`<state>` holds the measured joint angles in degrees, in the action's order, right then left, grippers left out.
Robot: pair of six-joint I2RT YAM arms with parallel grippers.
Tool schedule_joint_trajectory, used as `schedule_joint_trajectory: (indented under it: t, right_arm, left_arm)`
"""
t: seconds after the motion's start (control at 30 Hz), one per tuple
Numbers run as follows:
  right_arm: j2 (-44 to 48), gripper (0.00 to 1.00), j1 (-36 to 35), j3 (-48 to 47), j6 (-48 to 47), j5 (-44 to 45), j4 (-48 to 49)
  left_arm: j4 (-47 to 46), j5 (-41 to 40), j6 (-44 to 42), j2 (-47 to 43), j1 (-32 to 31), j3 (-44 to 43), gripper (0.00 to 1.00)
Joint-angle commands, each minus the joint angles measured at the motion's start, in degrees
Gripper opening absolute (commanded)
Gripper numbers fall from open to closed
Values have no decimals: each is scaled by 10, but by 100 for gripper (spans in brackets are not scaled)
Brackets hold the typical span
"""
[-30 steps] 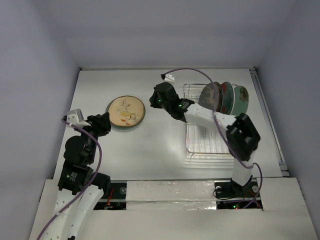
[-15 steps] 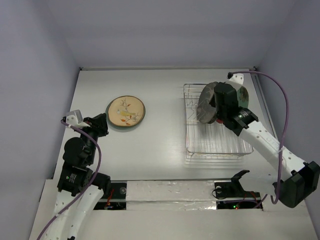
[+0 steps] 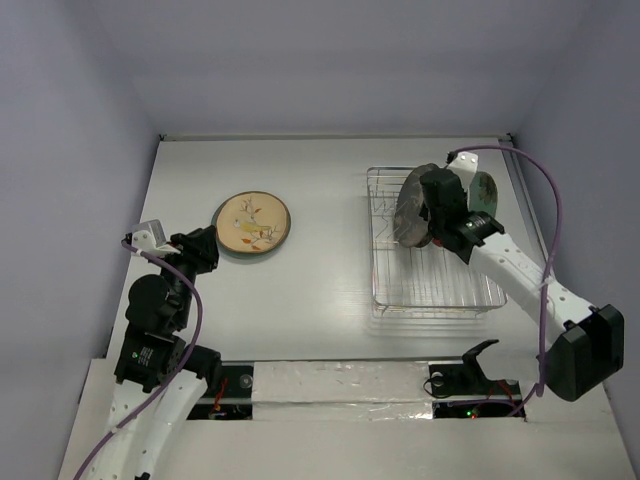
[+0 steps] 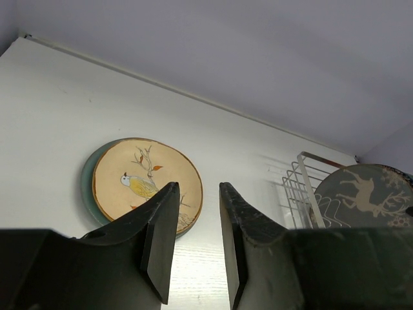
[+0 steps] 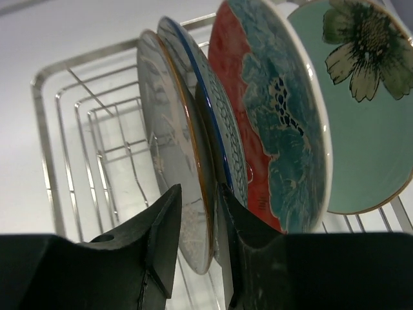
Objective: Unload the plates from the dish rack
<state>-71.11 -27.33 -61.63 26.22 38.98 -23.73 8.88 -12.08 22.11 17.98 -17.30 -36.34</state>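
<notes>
The dish rack (image 3: 440, 292) stands at the right of the table with several plates upright at its far end. In the right wrist view they run left to right: a grey plate (image 5: 169, 129), a blue-patterned white one (image 5: 226, 129), a red and teal one (image 5: 277, 110) and a pale green flower plate (image 5: 361, 110). My right gripper (image 5: 199, 188) is open and straddles the grey plate's rim, with a gap on the left finger's side. A tan bird plate (image 3: 252, 222) lies flat on a teal plate (image 4: 87, 184) at the left. My left gripper (image 4: 197, 186) is open and empty, just short of that stack.
The rack's (image 5: 45, 148) near half holds only bare wires. The grey plate's deer face (image 4: 364, 197) shows in the left wrist view. A raised rail (image 3: 530, 230) runs along the table's right edge. White walls close in the back and both sides.
My right arm has swung from the left of the rack round to its right side and brought its gripper onto the grey plate's rim. The left arm has barely moved.
</notes>
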Motion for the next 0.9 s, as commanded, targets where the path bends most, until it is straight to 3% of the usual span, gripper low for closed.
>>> schedule_joint_trajectory:
  t: [0.0, 0.23, 0.3, 0.37, 0.47, 0.67, 0.87]
  right_arm:
    - [-20, 34, 13, 6, -13, -4, 16]
    - [-104, 32, 19, -36, -38, 26, 4]
    - [-119, 26, 19, -53, -44, 38, -2]
    - [-119, 12, 19, -67, -55, 55, -10]
    - [-101, 1, 19, -82, -71, 67, -18]
    - [-40, 0, 19, -133, -99, 51, -29]
    - [48, 0, 8, -168, -100, -35, 9]
  left_arm:
    - [-20, 2, 0, -1, -4, 2, 28]
    - [-19, 2, -1, 0, -4, 2, 29]
    - [-19, 2, -1, -1, -4, 2, 29]
    - [-19, 2, -1, -3, -4, 2, 29]
    - [-19, 2, -1, -5, -4, 2, 29]
    - [-20, 2, -1, -5, -4, 2, 29]
    - [-20, 2, -1, -5, -4, 3, 30]
